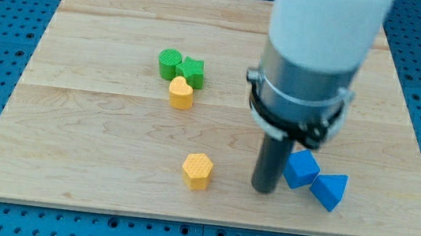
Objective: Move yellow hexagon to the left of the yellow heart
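The yellow hexagon (197,170) lies on the wooden board (82,127) toward the view's bottom, near the middle. The yellow heart (181,93) lies above it and slightly to the view's left, touching the green blocks. My tip (263,189) rests on the board to the view's right of the hexagon, about a block's width and a half away, and just left of the blue cube. The arm's grey and white body hides the board above the tip.
A green cylinder (169,63) and a green star (192,71) sit just above the heart. A blue cube (301,169) and a blue triangle (330,190) lie right of my tip. Blue pegboard surrounds the board.
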Controlling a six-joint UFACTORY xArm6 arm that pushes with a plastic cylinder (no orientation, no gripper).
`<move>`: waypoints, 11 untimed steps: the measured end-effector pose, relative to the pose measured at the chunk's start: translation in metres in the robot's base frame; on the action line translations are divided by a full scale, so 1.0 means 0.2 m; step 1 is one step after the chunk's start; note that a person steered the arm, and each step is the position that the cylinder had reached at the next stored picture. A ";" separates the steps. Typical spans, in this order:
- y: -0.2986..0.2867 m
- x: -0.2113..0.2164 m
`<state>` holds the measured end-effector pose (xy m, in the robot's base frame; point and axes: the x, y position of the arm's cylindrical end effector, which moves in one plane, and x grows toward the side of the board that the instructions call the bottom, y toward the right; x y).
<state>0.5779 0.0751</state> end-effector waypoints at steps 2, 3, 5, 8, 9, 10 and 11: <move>-0.62 -0.16; -0.67 -0.38; -0.55 -0.20; -0.73 -0.26; -0.72 -0.19; -0.80 -0.17; -0.94 -0.17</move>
